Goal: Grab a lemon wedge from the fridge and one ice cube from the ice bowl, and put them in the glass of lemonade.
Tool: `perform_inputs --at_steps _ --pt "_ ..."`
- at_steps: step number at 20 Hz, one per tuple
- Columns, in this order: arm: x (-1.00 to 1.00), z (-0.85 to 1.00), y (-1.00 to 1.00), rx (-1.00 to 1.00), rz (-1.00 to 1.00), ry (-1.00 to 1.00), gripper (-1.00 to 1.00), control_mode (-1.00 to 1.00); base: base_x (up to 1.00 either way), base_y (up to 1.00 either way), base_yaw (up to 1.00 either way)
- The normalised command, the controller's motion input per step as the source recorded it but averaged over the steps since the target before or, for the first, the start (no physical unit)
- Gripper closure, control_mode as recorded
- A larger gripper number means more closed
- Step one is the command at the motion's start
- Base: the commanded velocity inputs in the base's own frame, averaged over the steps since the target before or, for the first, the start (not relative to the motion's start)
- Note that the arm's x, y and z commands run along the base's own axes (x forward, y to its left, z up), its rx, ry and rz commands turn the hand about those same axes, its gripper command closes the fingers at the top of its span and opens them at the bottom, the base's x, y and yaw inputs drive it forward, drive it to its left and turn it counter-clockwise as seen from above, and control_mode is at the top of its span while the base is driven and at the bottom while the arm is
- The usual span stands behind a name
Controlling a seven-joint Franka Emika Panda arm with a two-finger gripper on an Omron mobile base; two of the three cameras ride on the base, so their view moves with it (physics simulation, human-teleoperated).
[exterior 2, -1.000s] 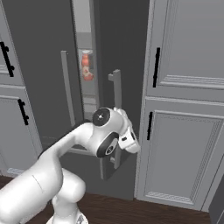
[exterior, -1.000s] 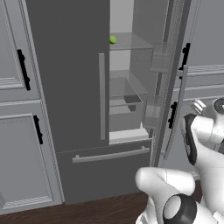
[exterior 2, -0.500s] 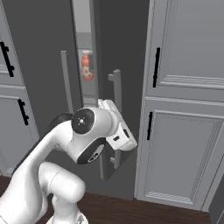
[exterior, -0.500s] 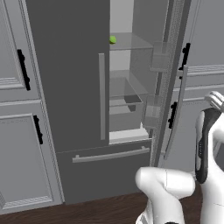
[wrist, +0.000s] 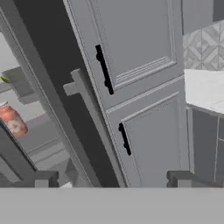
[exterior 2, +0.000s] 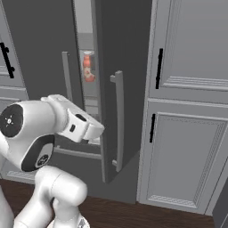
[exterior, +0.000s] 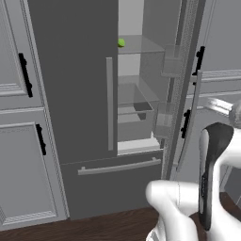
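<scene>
The dark grey fridge (exterior: 70, 94) has its right door (exterior 2: 127, 67) swung wide open. Inside, the small yellow-green lemon wedge (exterior: 121, 43) lies on the front edge of an upper glass shelf, and a sliver of the lemon wedge (wrist: 5, 79) shows at the left edge of the hand view. My gripper (wrist: 113, 180) is open with nothing between its fingertips (wrist: 46, 178). It hovers just left of the open door's pale bar handle (exterior 2: 118, 120), apart from it. The ice bowl, ice cube and glass of lemonade are out of view.
A pink-labelled bottle (exterior 2: 87, 67) stands on a shelf inside the fridge. Light grey cabinets with black handles (exterior 2: 159, 67) flank the fridge on both sides. A bottom drawer with a bar handle (exterior: 117, 166) sits below the doors. A white counter edge (wrist: 205, 89) shows to the right.
The jaws have gone from nearly shut to wide open. The hand has drawn back to the left, away from the door handle, and the arm has folded upward. The door stays open.
</scene>
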Motion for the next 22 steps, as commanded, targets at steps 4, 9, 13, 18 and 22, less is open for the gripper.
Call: perform_inputs --at_steps 4,9,13,18,22 --pt "0.27 0.14 1.0 -0.46 0.0 0.13 -1.0 -1.0 0.0 0.0 0.0" --pt "0.98 0.01 0.95 -0.59 -0.02 0.41 -1.0 -1.0 0.0 0.0 0.0" --pt "0.97 -0.19 0.62 -0.49 -0.07 0.36 -1.0 -1.0 0.0 0.0 0.0" --pt "1.0 -0.7 0.09 -0.42 -0.2 0.05 -1.0 -1.0 0.0 0.0 0.0" --pt "0.72 -0.15 -0.03 -0.17 -0.14 0.06 -1.0 -1.0 0.0 0.0 0.0"
